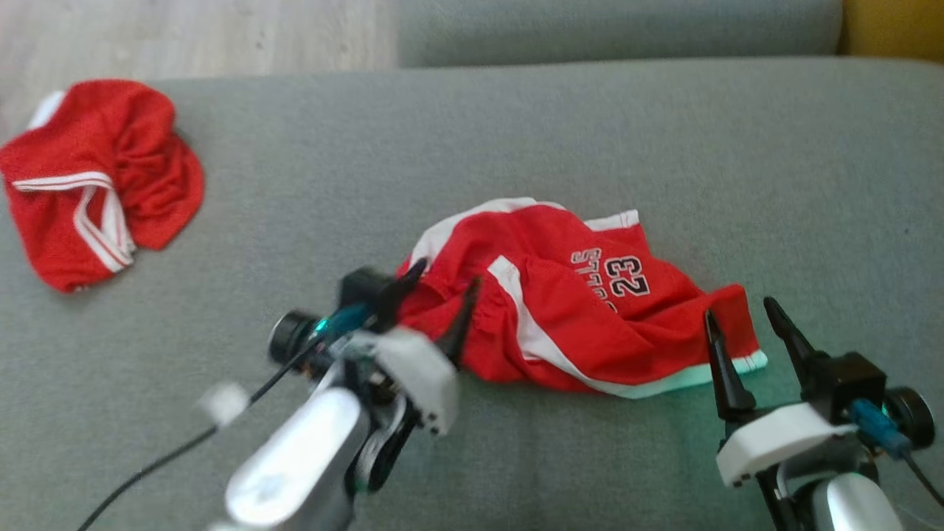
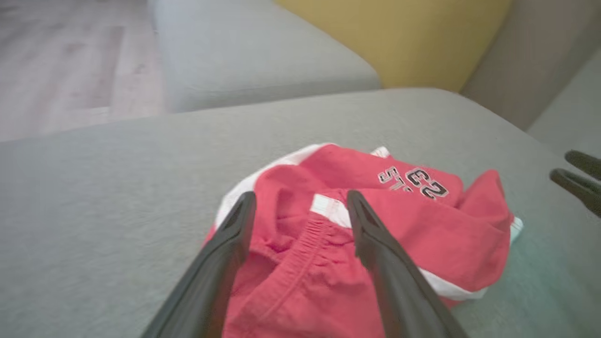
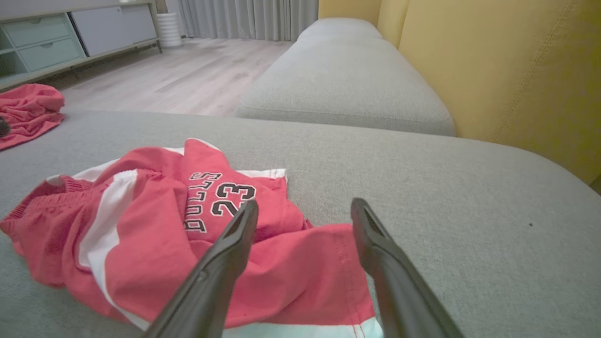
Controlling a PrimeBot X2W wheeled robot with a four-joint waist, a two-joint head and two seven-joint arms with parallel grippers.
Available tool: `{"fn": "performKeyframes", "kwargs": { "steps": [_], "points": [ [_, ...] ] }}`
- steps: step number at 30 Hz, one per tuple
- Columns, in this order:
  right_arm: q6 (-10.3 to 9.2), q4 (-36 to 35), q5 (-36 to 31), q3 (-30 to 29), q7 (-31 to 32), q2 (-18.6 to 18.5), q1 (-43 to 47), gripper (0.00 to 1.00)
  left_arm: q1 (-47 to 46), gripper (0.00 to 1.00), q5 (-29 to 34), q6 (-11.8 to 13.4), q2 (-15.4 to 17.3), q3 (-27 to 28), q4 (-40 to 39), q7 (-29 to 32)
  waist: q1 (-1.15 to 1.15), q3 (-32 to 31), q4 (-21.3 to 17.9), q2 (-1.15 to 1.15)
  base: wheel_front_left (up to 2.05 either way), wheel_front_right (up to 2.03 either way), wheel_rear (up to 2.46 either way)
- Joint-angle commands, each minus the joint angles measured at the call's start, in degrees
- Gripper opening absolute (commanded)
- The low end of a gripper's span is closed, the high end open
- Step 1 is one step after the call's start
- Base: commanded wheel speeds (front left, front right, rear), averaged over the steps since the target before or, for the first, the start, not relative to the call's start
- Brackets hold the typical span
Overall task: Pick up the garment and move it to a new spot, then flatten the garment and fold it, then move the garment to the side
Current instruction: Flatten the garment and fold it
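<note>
Two end effectors, left [image 1: 448, 271] and right [image 1: 740, 307], both spread wide and holding nothing, flank the crumpled red garment [image 1: 582, 317] mid-frame on the grey cushion [image 1: 516, 133]. Looks like the pickup step to me; next they'd need to drop and pinch cloth. The long axis runs from centre-left to lower right, waistband leftward, hem at the lower right.

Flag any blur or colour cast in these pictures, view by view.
Head view: the left claw is smeared by motion; green tint on the red shorts by the right claw. Left wrist view: soft throughout. Right wrist view: sharpest, print legible.
</note>
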Motion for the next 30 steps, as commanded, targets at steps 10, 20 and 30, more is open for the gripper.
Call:
{"fn": "performKeyframes", "kwargs": {
  "steps": [10, 20, 30],
  "points": [
    [0.43, -3.13, -1.47, 1.68, 2.34, -0.28, -5.21, 1.00, -13.54, 1.00, 0.98, -2.45, -2.09, -1.49, 6.47, 11.85, -0.02, 6.98, -5.15, 0.00, 0.00, 0.00, 0.00],
    [0.43, -2.18, -1.27, 0.26, 1.16, -0.28, -6.41, 1.00, -15.53, 1.00, 0.75, -5.12, -0.81, -3.48, 8.29, 15.33, -0.02, 9.37, -5.92, 0.00, 0.00, 0.00, 0.00],
    [0.43, -1.10, -1.17, -1.73, 0.28, -0.28, -6.15, 1.00, -13.76, 0.24, 0.32, -4.54, -0.39, -3.39, 3.83, 12.95, -0.02, 9.40, -5.04, 0.00, 0.00, 0.00, 0.00]
  ]
}}
